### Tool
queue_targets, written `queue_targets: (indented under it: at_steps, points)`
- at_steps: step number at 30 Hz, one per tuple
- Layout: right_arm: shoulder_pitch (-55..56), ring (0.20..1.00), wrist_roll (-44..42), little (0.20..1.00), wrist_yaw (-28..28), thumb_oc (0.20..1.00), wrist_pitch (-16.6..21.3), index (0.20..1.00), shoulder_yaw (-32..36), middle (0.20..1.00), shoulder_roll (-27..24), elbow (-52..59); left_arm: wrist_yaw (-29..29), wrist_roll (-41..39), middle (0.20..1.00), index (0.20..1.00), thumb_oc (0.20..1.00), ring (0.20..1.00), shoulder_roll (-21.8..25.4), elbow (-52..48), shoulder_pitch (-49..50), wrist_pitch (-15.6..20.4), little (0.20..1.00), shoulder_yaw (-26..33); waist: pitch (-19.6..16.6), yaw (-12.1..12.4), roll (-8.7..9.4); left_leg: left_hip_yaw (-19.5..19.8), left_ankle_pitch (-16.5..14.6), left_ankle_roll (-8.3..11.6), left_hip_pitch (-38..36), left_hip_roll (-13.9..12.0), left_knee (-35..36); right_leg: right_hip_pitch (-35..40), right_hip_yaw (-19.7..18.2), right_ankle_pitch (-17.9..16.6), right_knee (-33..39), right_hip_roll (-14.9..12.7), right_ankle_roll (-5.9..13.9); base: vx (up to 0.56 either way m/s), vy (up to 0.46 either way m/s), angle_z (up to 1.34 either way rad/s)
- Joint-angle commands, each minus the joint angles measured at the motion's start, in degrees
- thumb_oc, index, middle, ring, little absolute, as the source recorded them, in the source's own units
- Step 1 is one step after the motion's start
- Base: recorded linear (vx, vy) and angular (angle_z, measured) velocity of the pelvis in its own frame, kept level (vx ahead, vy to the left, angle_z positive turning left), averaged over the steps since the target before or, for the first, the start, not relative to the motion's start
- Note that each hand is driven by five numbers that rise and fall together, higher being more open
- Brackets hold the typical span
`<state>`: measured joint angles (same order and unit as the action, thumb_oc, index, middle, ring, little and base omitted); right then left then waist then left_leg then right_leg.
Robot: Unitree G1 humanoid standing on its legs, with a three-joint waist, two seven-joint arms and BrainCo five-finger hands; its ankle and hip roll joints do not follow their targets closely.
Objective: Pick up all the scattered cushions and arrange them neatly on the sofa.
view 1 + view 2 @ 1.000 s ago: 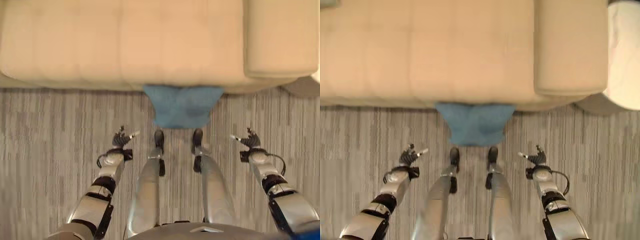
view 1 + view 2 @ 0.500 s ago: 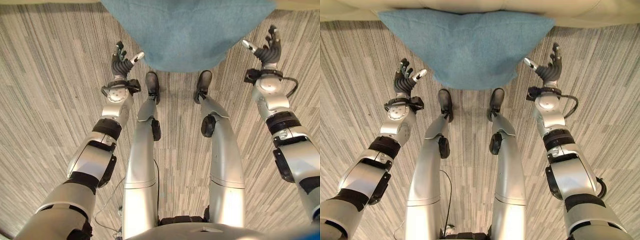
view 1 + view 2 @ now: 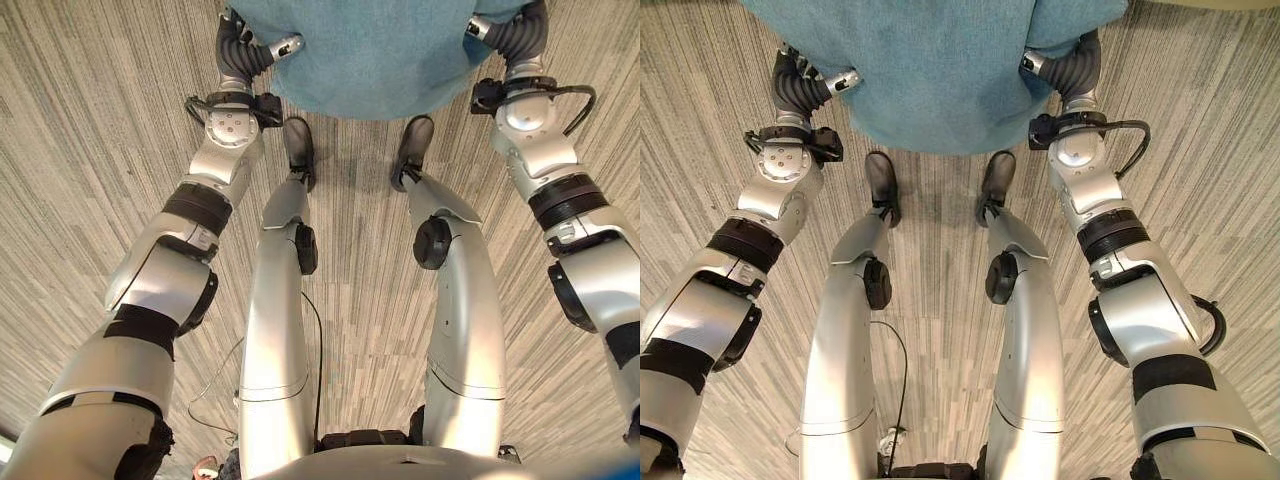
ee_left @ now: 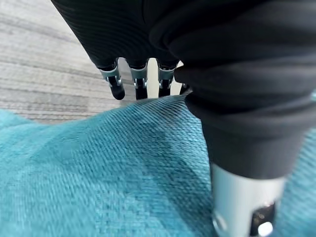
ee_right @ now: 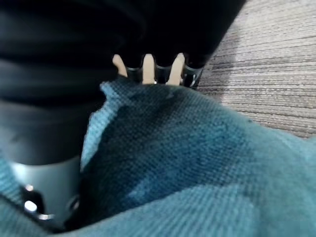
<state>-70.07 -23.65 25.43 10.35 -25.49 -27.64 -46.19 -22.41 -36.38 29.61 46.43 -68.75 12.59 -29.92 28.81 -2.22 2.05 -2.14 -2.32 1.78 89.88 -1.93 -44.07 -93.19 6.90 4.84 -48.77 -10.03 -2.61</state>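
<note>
Grey-brown carpet floor (image 3: 90,150) with thin streaks running in patches of differing direction covers the frame from the upper left down to the lower right; the same striped carpet shows along the upper edge of the left wrist view

Cushion (image 3: 375,50): teal-blue, visible woven weave, plain, no print. Floor (image 3: 90,150): grey-beige, narrow streaky plank stripes. Left robot hand (image 3: 240,50) and right robot hand (image 3: 512,35): dark ribbed covers, silver fingers, dark tips.
</note>
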Motion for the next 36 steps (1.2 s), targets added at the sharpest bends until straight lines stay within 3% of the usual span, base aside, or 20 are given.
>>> queue_targets:
  at_steps: [1, 2, 3, 7, 9, 18, 19, 20, 21, 27, 28, 36]
  points:
    - [-0.62, 0.395, 0.92, 0.395, -1.27, 0.395, 3.50, 0.395, -6.31, 0.395, 8.52, 3.07, -0.83, 3.59, 1.000, 1.000, 1.000, 1.000, -3.81, -1.30, 0.42, 4.04, 1.000, 1.82, -5.77, -0.43, -3.05, 4.35, -2.36, 0.93, 0.05, 1.12, 0.50, 3.23, -2.16, -0.31, 4.05, 1.25, 9.99, 0.00, 0.000, 0.00]
    - [-1.01, 0.200, 1.06, 0.200, -1.28, 0.200, 3.61, 0.200, -6.62, 0.200, 9.75, 3.44, -1.04, 3.37, 0.846, 0.846, 0.846, 0.846, -4.03, -1.80, 0.24, 4.27, 0.846, 1.94, -6.18, -0.29, -3.12, 4.31, -2.24, 0.99, 0.04, 1.01, 0.75, 3.23, -2.14, -0.35, 4.16, 1.38, 10.02, 0.00, 0.000, 0.00]
    - [-1.25, 0.200, 1.25, 0.200, -1.51, 0.200, 3.95, 0.200, -6.83, 0.200, 11.23, 3.89, -1.19, 3.18, 0.200, 0.200, 0.200, 0.200, -4.33, -2.66, 0.38, 4.71, 0.200, 2.45, -6.96, -0.15, -3.26, 4.43, -1.97, 1.08, 0.04, 0.97, 1.30, 3.23, -1.94, -0.40, 4.51, 1.54, 10.06, 0.00, 0.000, 0.00]
    - [-1.07, 0.200, 1.24, 0.200, -1.82, 0.200, 4.91, 0.200, -6.05, 0.200, 12.54, 5.21, -1.30, 1.69, 0.200, 0.200, 0.200, 0.200, -4.98, -4.63, 1.60, 5.89, 0.200, 4.49, -9.93, -0.20, -3.27, 4.17, -1.15, 1.28, -0.39, 0.95, 3.87, 3.23, -1.58, -0.58, 5.74, 1.78, 10.19, -0.01, -0.004, 0.00]
    - [1.48, 0.200, 1.72, 0.200, -1.29, 0.200, 5.81, 0.200, -2.45, 0.200, 10.82, 8.32, -0.65, 1.88, 0.200, 0.200, 0.200, 0.200, -5.70, -7.39, 4.53, 6.26, 0.200, 6.77, -13.62, -0.43, -2.78, 3.70, 0.39, 1.92, -3.39, 1.07, 9.20, 5.02, -0.94, -1.01, 7.70, 1.91, 10.38, -0.10, -0.033, 0.06]
    - [19.44, 0.200, 7.57, 0.200, -3.48, 0.200, 6.39, 0.200, 4.92, 0.200, 8.73, 18.63, 2.84, 6.08, 0.200, 0.200, 0.200, 0.200, -13.61, -17.82, 22.02, 6.27, 0.200, 10.84, -14.82, -0.02, -3.23, 5.56, 4.63, 5.16, -26.73, 0.39, 26.37, 27.97, 3.14, -1.71, 21.15, 1.64, 10.25, -0.07, -0.046, 0.06]
    - [26.63, 0.200, 10.20, 0.200, -4.63, 0.200, 6.17, 0.200, 6.24, 0.200, 8.20, 21.96, 4.08, 7.87, 0.200, 0.200, 0.200, 0.200, -15.03, -20.46, 27.67, 6.34, 0.200, 10.93, -15.73, 0.26, -3.41, 5.90, 7.22, 5.82, -33.79, 0.47, 31.16, 35.10, 4.92, -4.04, 26.59, 1.07, 10.03, -0.05, -0.078, 0.01]
    - [29.13, 0.200, 10.30, 0.200, -5.08, 0.200, 6.27, 0.200, 6.97, 0.200, 8.45, 22.78, 4.44, 8.20, 0.200, 0.200, 0.200, 0.200, -15.43, -21.12, 29.18, 6.40, 0.200, 10.64, -16.05, 0.33, -3.38, 6.14, 7.46, 5.93, -36.13, 0.53, 32.34, 37.44, 5.43, -4.23, 28.16, 0.96, 10.12, -0.06, -0.075, 0.05]
    - [29.27, 0.200, 10.32, 0.200, -5.08, 0.200, 6.24, 0.200, 7.00, 0.200, 8.45, 22.88, 4.42, 8.22, 0.200, 0.200, 0.200, 0.200, -15.45, -21.18, 29.30, 6.39, 0.200, 10.59, -15.92, 0.34, -3.41, 6.19, 7.52, 5.94, -36.45, 0.51, 32.51, 37.78, 5.50, -4.27, 28.33, 1.00, 10.12, 0.01, -0.069, 0.11]
    - [46.09, 0.200, 10.79, 0.200, -8.53, 0.200, 6.86, 0.200, 10.58, 0.200, 11.17, 28.81, 8.07, 8.64, 0.200, 0.200, 0.200, 0.200, -16.71, -26.44, 44.10, 6.13, 0.200, 11.42, -17.54, 0.61, -2.87, 6.02, 6.89, 6.04, -56.25, 0.16, 38.13, 58.76, 8.29, -4.77, 36.61, 1.45, 10.28, 0.10, -0.037, 0.07]
    - [51.42, 0.200, 11.16, 0.200, -10.40, 0.200, 6.70, 0.200, 11.39, 0.200, 10.59, 30.59, 9.22, 10.11, 0.200, 0.200, 0.200, 0.200, -15.15, -28.81, 49.99, 5.98, 0.200, 11.98, -18.09, 0.82, -2.88, 5.38, 6.38, 5.95, -64.41, -0.18, 40.28, 67.51, 8.67, -4.45, 38.85, 1.95, 10.21, 0.23, -0.020, -0.03]
    - [63.28, 0.200, 14.19, 0.200, -14.51, 0.200, 5.64, 0.200, 15.15, 0.200, 8.42, 34.77, 11.51, 12.82, 0.200, 0.200, 0.200, 0.200, -12.35, -31.75, 62.98, 4.92, 0.200, 15.94, -22.73, 1.23, -2.84, 3.79, 4.90, 6.62, -79.49, -2.10, 43.10, 84.73, 8.92, -2.28, 44.42, 4.07, 9.76, 0.23, -0.062, 0.04]
